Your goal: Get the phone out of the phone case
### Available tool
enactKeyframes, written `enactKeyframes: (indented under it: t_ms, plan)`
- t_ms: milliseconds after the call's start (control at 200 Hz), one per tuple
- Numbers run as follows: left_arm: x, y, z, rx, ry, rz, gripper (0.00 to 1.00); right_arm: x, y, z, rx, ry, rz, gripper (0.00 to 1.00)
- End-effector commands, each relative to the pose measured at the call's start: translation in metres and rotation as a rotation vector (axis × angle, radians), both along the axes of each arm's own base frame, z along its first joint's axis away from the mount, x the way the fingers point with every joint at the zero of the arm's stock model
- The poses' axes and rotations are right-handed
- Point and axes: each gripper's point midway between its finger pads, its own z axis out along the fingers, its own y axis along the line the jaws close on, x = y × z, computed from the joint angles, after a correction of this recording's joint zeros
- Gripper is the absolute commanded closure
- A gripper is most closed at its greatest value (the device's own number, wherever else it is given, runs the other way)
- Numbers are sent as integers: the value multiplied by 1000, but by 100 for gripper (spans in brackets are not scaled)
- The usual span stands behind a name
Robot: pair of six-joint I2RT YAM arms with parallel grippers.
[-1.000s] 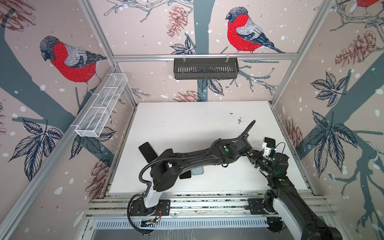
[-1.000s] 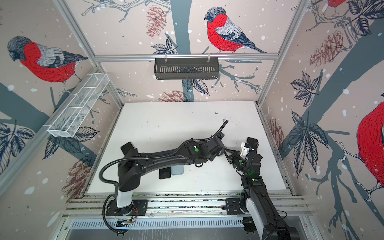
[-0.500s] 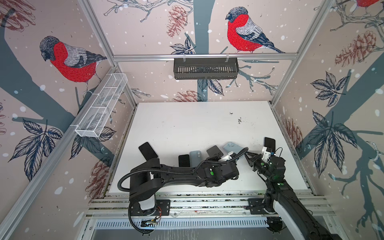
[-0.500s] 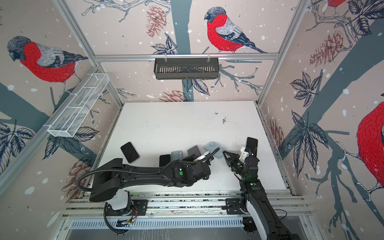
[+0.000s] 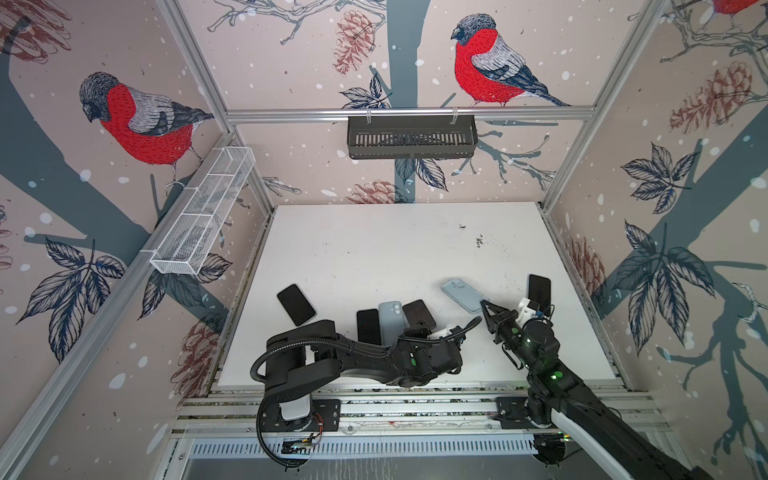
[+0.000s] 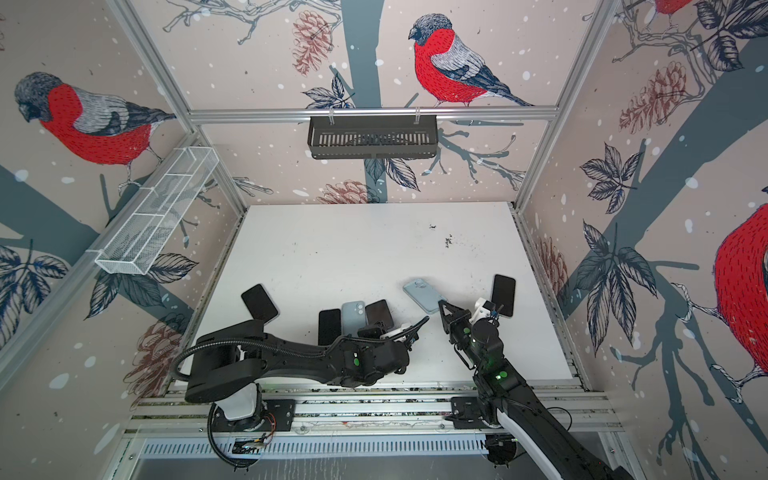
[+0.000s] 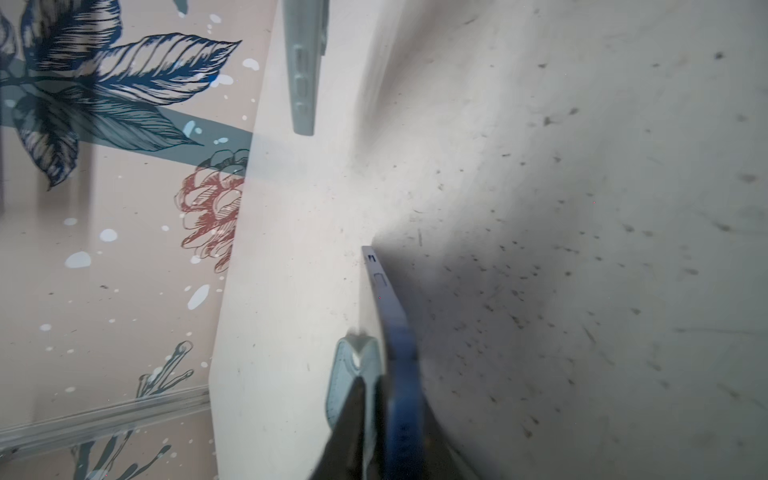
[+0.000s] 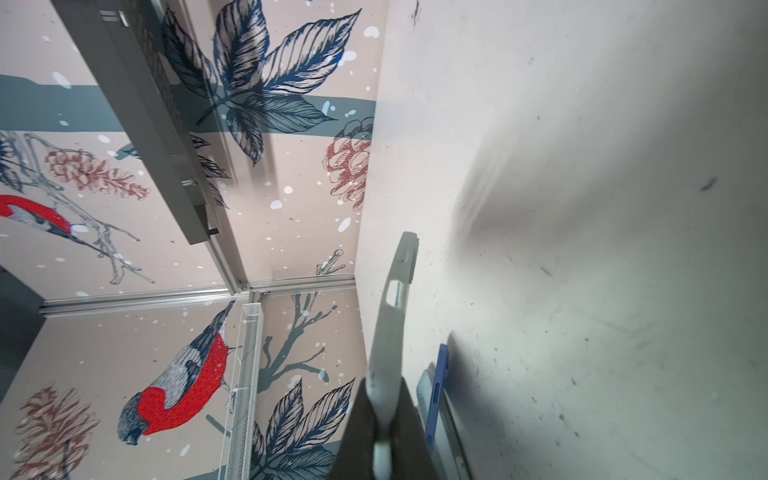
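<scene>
**Case in the right gripper, phone raised in the left**

The right gripper (image 5: 486,306) is clamped on a corner of the pale blue case (image 5: 462,294). The case juts from it toward the back and leftward, and looks raised off the surface (image 5: 374,249). The blue phone (image 5: 390,318) is held tilted up off the surface and seems free of the case. Its long axis runs front to back, in the left gripper (image 5: 414,331), the nearer arm. That gripper's jaws are closed on the phone.
</scene>
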Motion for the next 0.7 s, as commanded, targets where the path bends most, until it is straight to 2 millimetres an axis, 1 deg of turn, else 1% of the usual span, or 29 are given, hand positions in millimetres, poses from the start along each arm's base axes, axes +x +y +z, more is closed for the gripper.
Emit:
enactKeyframes:
  t_ms: [0,80,135,170,225,235,255,260,300,310,320,380,425,470,490,510,565,640,695]
  plan:
    - [-4,-6,-5,-19,-1,-18,63,-10,-7,-49,-44,88,-28,100]
    - [-7,-5,-8,-23,9,-16,50,-11,0,-52,-55,105,-7,100]
    - [-10,-5,-10,-26,15,-22,38,-12,7,-53,-61,113,12,100]
    - [-11,-5,-10,-28,11,-19,30,-13,12,-53,-65,119,22,97]
    - [-10,-2,-10,-29,5,-6,23,-15,20,-54,-70,132,46,90]
    - [-10,-2,-9,-31,4,-4,21,-16,21,-54,-71,134,51,87]
    - [-10,-2,-8,-37,4,-1,14,-16,23,-56,-78,143,56,80]
    - [-10,-2,-8,-38,5,0,14,-17,24,-56,-79,145,59,79]
    - [-10,-1,-6,-51,9,4,10,-19,27,-59,-90,164,67,60]
    - [-11,-1,-5,-57,9,4,4,-19,28,-59,-92,166,70,56]
    - [-11,0,-5,-61,10,5,2,-20,29,-60,-92,167,73,53]
    - [-13,2,-1,-91,24,9,1,-24,34,-61,-101,175,100,39]
    - [-15,3,1,-113,43,11,1,-27,36,-63,-114,183,117,32]
    - [-17,4,5,-134,56,14,1,-29,38,-64,-133,186,137,27]
    - [-18,5,6,-139,61,16,1,-30,39,-65,-142,189,145,18]
    - [-18,6,8,-147,66,18,1,-31,39,-66,-150,194,154,14]
    - [-21,8,11,-164,83,17,1,-35,39,-70,-171,208,170,9]
    - [-25,10,18,-200,109,22,1,-37,39,-68,-211,190,204,1]
    - [-31,10,20,-235,158,7,1,-40,39,-67,-261,186,234,0]
